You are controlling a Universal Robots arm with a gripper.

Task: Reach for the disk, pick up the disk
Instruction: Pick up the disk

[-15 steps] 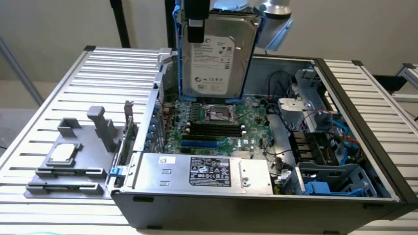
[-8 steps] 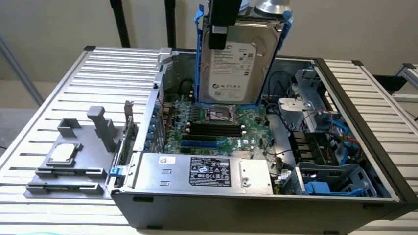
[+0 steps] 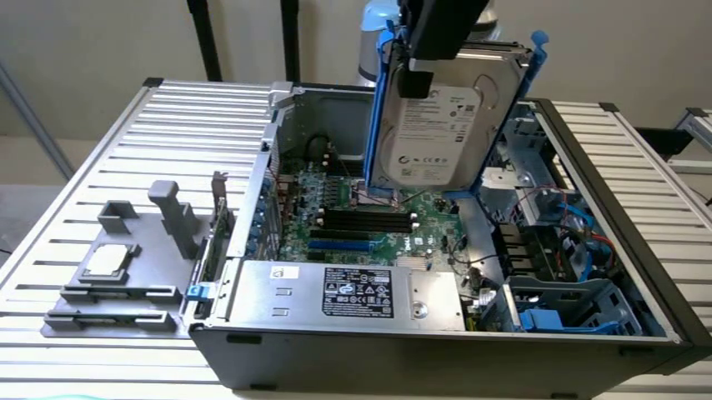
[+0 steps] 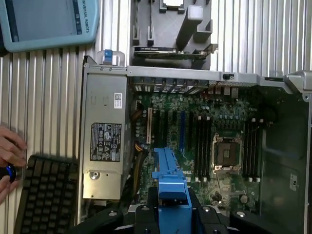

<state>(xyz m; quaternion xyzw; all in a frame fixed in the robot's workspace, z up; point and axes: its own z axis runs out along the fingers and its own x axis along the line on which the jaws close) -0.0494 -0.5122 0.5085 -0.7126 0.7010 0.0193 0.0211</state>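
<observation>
**Exterior view.** We find the disk [image 3: 445,125] hanging clear above the open computer case [image 3: 445,333], its labelled face towards the camera and its blue carrier rails [image 3: 381,108] running down both long sides. The gripper [image 3: 428,62] grips it at the upper end. We judge the reach complete and the pick-up step in hand, with the disk already lifted free of the case. The motherboard [image 3: 356,225] lies directly below the disk's lower edge, close but apart from it. We judge that further motion calls for a steady sideways path, since the disk hangs between the case wall and the drive cage [image 3: 568,304] on the exterior view's right.

**Wrist view.** We see the gripper [image 4: 170,207] closed on the disk's blue rail [image 4: 168,180], its black fingers [image 4: 146,212] pressed against both sides of the plastic. The opening is narrow, no wider than the rail end itself. Below it lie the motherboard and the power supply [image 4: 105,136]. A person's hand [image 4: 9,156] rests near a keyboard [image 4: 46,195], well apart from the gripper.
</observation>
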